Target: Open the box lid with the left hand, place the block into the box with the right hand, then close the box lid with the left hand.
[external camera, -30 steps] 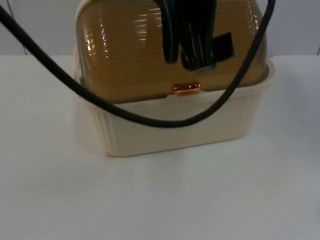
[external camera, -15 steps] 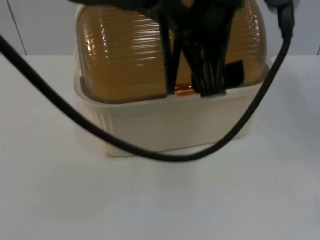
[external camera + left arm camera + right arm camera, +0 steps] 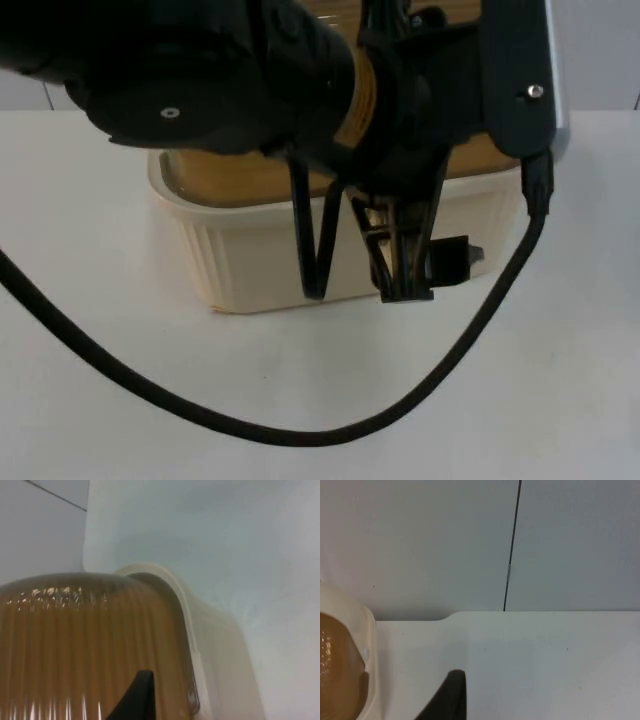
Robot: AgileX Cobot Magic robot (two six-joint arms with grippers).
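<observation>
A cream ribbed box [image 3: 250, 265] stands at the back middle of the table, its amber domed lid [image 3: 225, 180] down on the rim. My left arm reaches across the lid and hides most of it. My left gripper [image 3: 405, 275] hangs in front of the box's front wall, right of centre, below the rim. In the left wrist view the ribbed lid [image 3: 90, 645] is very near, with the cream rim [image 3: 220, 650] beside it. My right gripper [image 3: 451, 697] waits over bare table beside the box's end [image 3: 364, 645].
The grey partition wall [image 3: 420, 540] runs close behind the box. White table top [image 3: 120, 400] stretches in front of the box and to both sides. A black cable [image 3: 300, 432] loops low over the front of the table.
My left arm has swung forward and down over the lid. Its gripper went from the lid top, past the orange handle, to the box's front wall. The box stays put.
</observation>
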